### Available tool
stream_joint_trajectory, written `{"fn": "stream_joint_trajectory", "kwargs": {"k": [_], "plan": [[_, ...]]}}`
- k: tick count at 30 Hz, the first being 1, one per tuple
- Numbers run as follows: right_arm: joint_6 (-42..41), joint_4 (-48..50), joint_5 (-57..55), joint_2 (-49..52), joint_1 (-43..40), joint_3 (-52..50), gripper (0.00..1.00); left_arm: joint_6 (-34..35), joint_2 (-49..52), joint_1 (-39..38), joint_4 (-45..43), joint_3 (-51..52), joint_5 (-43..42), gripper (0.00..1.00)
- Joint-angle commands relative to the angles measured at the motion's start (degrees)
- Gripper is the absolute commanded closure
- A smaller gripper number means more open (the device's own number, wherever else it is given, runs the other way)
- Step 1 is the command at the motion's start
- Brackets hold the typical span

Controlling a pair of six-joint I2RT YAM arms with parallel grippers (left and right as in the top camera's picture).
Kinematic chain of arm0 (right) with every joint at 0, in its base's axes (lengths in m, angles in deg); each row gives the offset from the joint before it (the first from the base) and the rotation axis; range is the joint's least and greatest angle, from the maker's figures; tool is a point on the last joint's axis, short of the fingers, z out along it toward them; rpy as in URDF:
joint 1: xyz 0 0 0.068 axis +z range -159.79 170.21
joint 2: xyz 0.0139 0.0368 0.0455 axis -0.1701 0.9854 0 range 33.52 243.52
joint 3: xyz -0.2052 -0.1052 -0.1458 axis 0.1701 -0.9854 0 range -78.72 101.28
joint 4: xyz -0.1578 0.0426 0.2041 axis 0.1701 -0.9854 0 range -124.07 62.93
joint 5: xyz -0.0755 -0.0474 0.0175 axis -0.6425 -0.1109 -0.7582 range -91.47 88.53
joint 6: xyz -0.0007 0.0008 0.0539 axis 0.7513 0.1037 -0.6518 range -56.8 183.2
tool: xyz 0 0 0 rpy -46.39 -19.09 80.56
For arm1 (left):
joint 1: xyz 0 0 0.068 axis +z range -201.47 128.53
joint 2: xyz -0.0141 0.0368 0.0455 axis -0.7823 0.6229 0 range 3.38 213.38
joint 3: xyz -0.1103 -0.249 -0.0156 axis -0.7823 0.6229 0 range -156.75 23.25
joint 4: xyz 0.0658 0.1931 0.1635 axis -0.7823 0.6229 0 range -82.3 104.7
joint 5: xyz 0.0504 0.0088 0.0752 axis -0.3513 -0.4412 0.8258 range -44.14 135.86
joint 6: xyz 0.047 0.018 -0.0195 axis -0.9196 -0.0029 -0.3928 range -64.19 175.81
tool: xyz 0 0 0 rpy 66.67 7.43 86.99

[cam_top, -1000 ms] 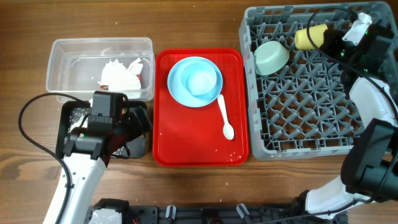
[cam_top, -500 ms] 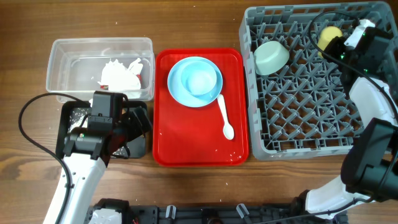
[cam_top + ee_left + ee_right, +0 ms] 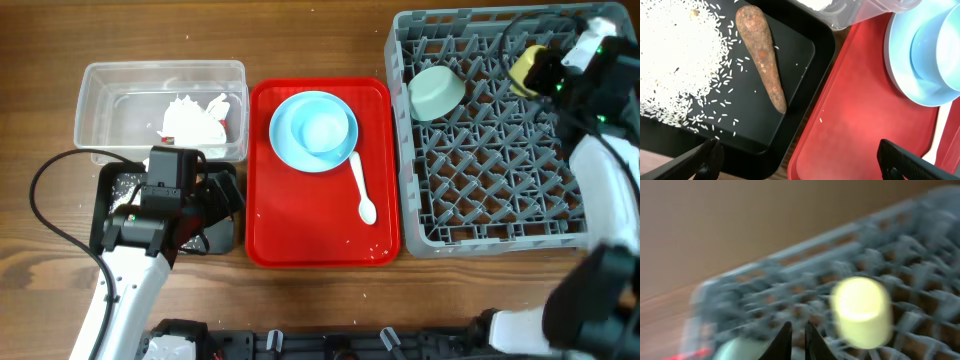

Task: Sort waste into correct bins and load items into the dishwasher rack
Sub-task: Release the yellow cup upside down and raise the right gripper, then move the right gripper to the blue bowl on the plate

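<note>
Yellow cup (image 3: 527,62) sits near the middle of the far side of the dishwasher rack (image 3: 490,215), just beside the right hand (image 3: 797,340). That hand is narrow, tips almost together with nothing between them, and the cup is off to one side of them. Right wrist view is blurred, so I cannot tell if the cup is upright or tilted. It looks small, pale yellow, round and smooth.

Pale green bowl (image 3: 437,90) is also in the rack, near its far left corner.

Waste looks sorted:
- tissue (image 3: 190,118) and wrapper (image 3: 228,118) in the clear bin (image 3: 110,100)
- sausage piece (image 3: 762,55) and rice crumbs (image 3: 675,55) in the black bin (image 3: 800,55)

Left to load, all on the red tray (image 3: 300,230):
- blue plate (image 3: 285,140)
- small blue bowl (image 3: 322,130), on the plate
- white spoon (image 3: 362,190), beside them

Left hand (image 3: 805,160) is wide and empty, over the black bin's edge by the tray. Roughly past halfway, I judge.
</note>
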Motion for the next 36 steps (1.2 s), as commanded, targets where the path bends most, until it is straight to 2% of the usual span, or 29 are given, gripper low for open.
{"fn": "stream_joint_trajectory", "kwargs": {"k": [1,5,7,10,12,15,17,27,29,34,36], "plan": [[1.84,-4.13,11.04,-7.26,4.96,0.28,0.86,-0.28,0.09,0.37,-0.59,0.0,2.58,0.0],[3.23,-12.52,18.1,-10.34,14.25,0.28,0.82,-0.26,0.07,0.37,-0.81,0.0,6.14,0.0],[3.13,-17.86,18.32,-10.29,20.59,0.15,0.81,-0.26,0.09,0.37,-0.85,0.0,6.14,0.0],[3.06,-20.57,17.92,-9.18,30.18,-0.81,0.77,-0.26,0.09,0.37,-0.83,0.0,6.14,0.0],[3.02,-20.35,17.05,-8.09,36.26,-1.49,0.75,-0.26,0.09,0.37,-0.83,0.0,6.12,0.0],[-2.58,-20.2,7.93,-5.14,46.16,-1.7,0.67,-0.24,0.09,0.37,-0.83,0.0,6.12,0.0],[-5.01,-19.61,3.54,-3.72,49.57,-1.73,0.64,-0.26,0.07,0.37,-0.83,0.0,6.12,0.0],[-5.92,-3.89,1.77,7.21,55.8,-1.73,0.35,-0.24,0.07,0.37,-1.16,0.0,6.12,0.0],[-6.03,-1.46,-0.39,10.4,55.78,-1.73,0.36,-0.24,0.09,0.37,-1.42,0.0,6.1,0.0],[-6.01,1.81,-4.44,15.17,55.78,-1.73,0.52,-0.24,0.09,0.37,-1.64,0.0,6.1,0.0],[-6.01,3.82,-7.39,16.22,55.71,-1.73,0.53,-0.24,0.07,0.37,-1.68,0.0,6.03,0.0]]}}
